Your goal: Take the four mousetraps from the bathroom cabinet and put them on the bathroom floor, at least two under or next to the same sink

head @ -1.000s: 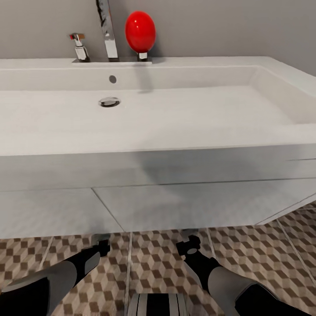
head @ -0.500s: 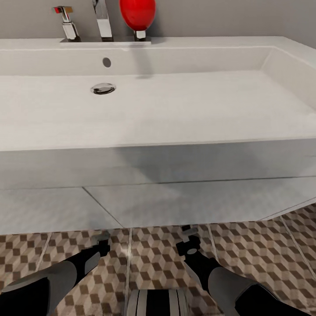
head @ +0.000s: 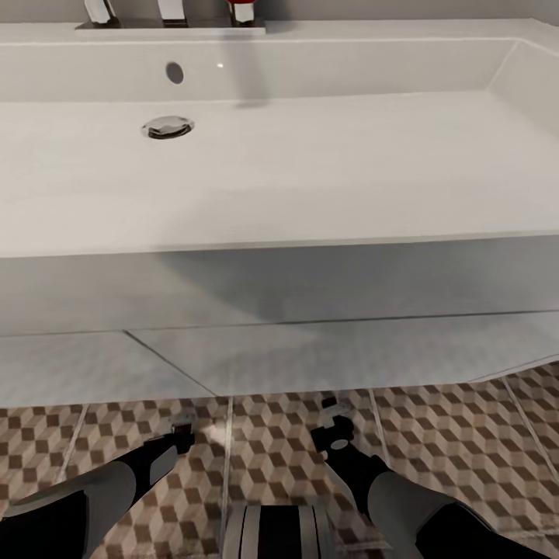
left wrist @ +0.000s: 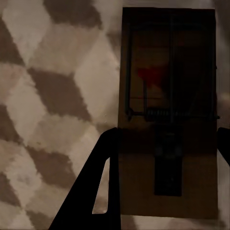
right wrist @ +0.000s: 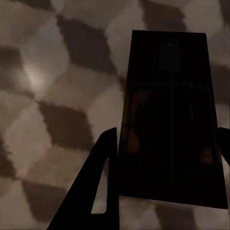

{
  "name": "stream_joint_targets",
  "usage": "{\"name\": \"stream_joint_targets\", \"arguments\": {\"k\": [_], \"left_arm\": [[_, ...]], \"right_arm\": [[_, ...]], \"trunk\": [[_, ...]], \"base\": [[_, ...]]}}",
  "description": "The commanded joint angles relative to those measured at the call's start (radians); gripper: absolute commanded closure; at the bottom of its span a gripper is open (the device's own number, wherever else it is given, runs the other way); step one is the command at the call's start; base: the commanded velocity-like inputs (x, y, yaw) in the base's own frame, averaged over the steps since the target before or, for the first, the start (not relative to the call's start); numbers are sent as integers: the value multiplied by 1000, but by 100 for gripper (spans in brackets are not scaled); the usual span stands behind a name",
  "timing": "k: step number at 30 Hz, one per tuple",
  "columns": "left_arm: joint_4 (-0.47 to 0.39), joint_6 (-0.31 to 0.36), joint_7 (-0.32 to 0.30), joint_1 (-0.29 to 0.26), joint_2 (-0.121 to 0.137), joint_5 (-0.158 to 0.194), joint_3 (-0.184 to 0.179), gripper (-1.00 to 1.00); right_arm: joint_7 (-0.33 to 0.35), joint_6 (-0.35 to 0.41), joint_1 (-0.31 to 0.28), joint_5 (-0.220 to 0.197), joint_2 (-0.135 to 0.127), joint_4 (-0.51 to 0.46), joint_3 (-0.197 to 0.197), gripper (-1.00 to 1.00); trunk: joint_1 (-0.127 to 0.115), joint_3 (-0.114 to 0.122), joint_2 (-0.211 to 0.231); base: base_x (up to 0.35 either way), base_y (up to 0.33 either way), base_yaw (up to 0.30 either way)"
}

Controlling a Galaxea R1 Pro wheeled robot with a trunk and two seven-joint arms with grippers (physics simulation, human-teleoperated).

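Observation:
One mousetrap (left wrist: 168,72), a tan board with a dark wire frame and a red bait spot, sits between the fingers of my left gripper (left wrist: 167,143), which is shut on it just above the cube-patterned bathroom floor (left wrist: 48,96). A second mousetrap (right wrist: 167,86), very dark in shadow, is held the same way by my right gripper (right wrist: 167,143) over the floor (right wrist: 57,96). In the head view both grippers, left (head: 182,435) and right (head: 334,425), hang low in front of the white drawers (head: 310,357) under the sink (head: 279,171). The cabinet is in view.
The sink's trough has a chrome drain (head: 167,126), and the tap bases (head: 171,11) stand at its back edge. The drawer fronts form a wall right ahead of both grippers. Open tiled floor (head: 466,442) stretches to the right, and my base (head: 279,536) sits between the arms.
The head view has tilted down, so the sink sits higher in the picture and the red object on its ledge has almost left the top edge. Both arms hold their places.

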Motion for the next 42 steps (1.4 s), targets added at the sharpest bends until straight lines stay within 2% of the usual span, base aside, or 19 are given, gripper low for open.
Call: {"name": "stream_joint_targets", "arguments": {"k": [1, 6, 9, 18, 42], "left_arm": [[-5, 4, 11, 0, 1, 1, -7, 100], [-5, 4, 11, 0, 1, 1, -7, 100], [-4, -13, 4, 17, 16, 11, -9, 100], [-4, -13, 4, 56, 6, -1, -10, 100], [-4, -11, 6, 59, 0, -1, -9, 100]], "right_arm": [[-1, -1, -1, -12, 0, 0, 8, 100], [-1, -1, -1, -12, 0, -1, 8, 100], [4, 17, -5, 8, 5, -10, 27, 100], [16, -2, 4, 5, 5, -38, 27, 100], [16, -8, 6, 2, 5, -47, 27, 100]], "trunk": [[0, -5, 0], [2, -24, -2], [3, -24, -2], [3, -24, -2], [3, -24, -2]], "base": [[0, 0, 0], [0, 0, 0], [0, 0, 0], [0, 0, 0], [0, 0, 0]]}}
